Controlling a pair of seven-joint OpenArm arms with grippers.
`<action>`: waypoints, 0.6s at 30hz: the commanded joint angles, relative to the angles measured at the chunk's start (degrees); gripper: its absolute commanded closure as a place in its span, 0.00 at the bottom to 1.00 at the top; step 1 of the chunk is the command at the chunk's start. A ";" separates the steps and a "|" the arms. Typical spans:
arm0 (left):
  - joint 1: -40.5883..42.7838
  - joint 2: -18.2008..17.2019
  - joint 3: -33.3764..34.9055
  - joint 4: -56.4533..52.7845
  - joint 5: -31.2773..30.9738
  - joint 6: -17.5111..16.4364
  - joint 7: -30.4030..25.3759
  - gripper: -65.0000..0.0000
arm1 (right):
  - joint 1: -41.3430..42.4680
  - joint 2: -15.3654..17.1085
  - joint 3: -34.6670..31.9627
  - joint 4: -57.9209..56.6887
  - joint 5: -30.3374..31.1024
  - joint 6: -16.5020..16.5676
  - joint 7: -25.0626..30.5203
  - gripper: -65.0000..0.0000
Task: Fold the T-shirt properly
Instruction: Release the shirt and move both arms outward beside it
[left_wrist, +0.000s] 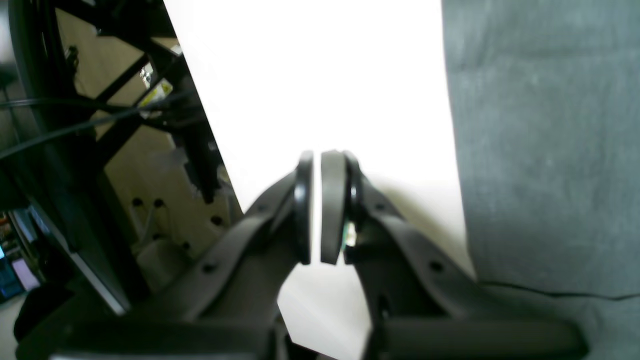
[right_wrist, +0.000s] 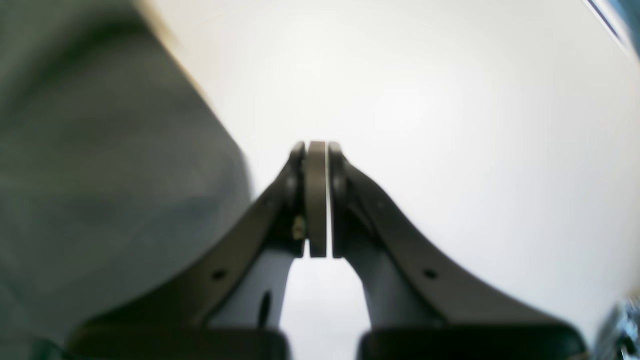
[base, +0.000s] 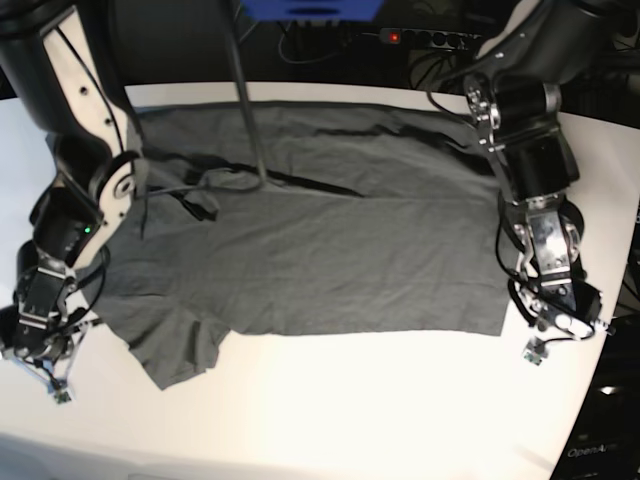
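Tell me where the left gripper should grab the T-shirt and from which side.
Probably the near hem corner of the T-shirt, beside the left gripper. Come in low from the bare table side: the cloth lies flat, and that straight edge ends in a free corner there.

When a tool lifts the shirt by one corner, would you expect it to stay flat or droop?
The shirt will probably droop: it lies limp with wrinkles and a rumpled sleeve. It looks thin, so likely light. Pushed across the table, it would probably bunch rather than slide whole.
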 joint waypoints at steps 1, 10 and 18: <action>-1.94 -0.53 -0.02 -1.27 1.54 0.29 1.20 0.95 | 3.23 1.74 0.06 -1.59 0.85 -0.53 0.32 1.00; -5.90 -0.27 -2.04 -10.68 2.51 0.29 -0.47 0.96 | 11.50 6.22 0.06 -17.59 8.94 -0.53 -3.02 0.99; -10.03 2.55 -5.65 -11.12 2.51 0.29 -0.91 0.95 | 7.63 4.64 -0.03 -17.68 11.22 -0.53 -2.76 0.99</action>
